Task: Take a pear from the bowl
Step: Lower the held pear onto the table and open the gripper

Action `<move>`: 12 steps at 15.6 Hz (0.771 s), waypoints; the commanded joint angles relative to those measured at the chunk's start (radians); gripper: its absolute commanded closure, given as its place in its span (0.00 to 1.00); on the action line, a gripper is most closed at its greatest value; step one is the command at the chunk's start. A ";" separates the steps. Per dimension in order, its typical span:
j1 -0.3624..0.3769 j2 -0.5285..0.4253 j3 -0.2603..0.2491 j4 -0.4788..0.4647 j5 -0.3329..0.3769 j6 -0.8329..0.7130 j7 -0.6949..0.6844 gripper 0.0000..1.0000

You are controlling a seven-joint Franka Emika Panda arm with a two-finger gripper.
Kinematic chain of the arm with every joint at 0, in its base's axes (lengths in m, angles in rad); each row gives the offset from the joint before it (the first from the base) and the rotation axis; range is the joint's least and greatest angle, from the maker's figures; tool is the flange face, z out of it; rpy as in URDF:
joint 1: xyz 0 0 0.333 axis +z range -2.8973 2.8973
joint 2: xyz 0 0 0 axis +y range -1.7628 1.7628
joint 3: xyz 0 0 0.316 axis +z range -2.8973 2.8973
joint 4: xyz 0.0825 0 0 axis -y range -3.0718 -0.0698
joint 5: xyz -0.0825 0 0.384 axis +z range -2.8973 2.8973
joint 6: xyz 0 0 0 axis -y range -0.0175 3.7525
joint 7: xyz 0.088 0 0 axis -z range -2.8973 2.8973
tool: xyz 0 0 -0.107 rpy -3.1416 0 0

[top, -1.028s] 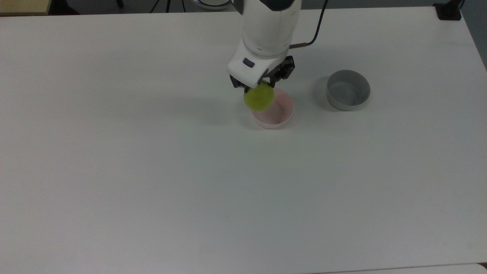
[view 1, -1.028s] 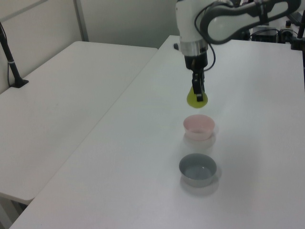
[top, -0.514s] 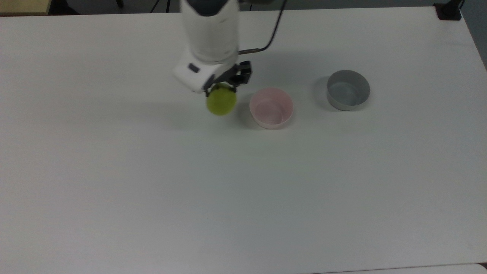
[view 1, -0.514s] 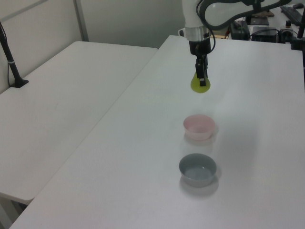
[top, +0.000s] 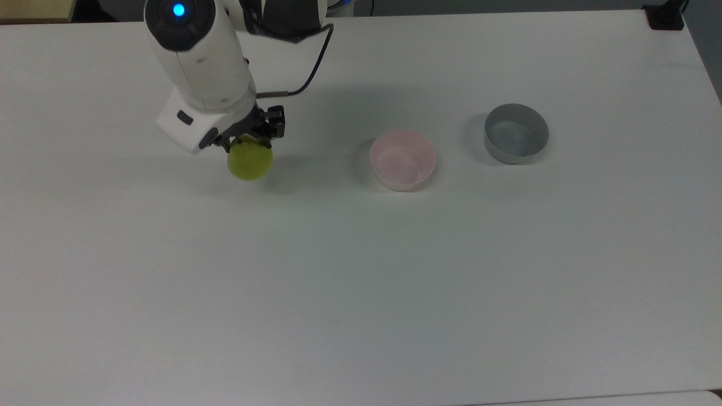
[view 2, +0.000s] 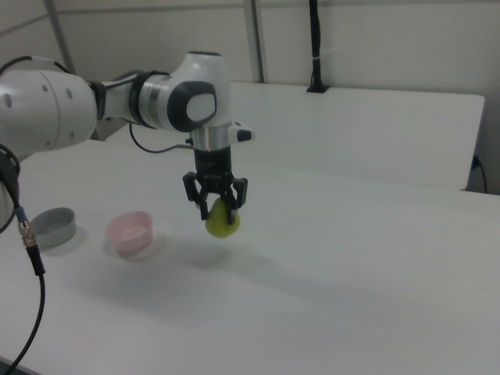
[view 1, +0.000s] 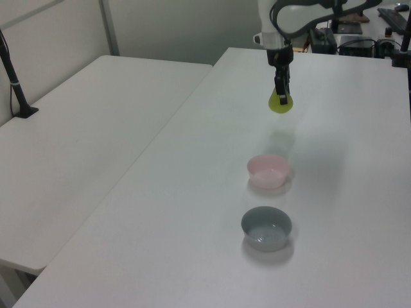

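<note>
— Where's the pear (top: 250,163) now?

— Hanging straight below the jaws, which are closed on its top, clear above the counter (top: 361,270) and well to the top view's left of the pink bowl (top: 402,160).

— Its stem?

— Hidden between the fingers (view 2: 234,195); can't tell how deep the grip goes.

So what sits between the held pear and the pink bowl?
Nothing: in the top view, bare table separates the pear, held by the gripper, from the pink bowl.
</note>
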 commanded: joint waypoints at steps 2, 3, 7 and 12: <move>0.009 0.060 0.002 -0.013 -0.046 0.063 -0.009 0.68; 0.009 0.069 0.000 -0.019 -0.048 0.067 -0.009 0.66; 0.009 0.097 0.000 -0.024 -0.059 0.095 0.000 0.51; 0.007 0.096 -0.001 -0.021 -0.059 0.092 0.049 0.00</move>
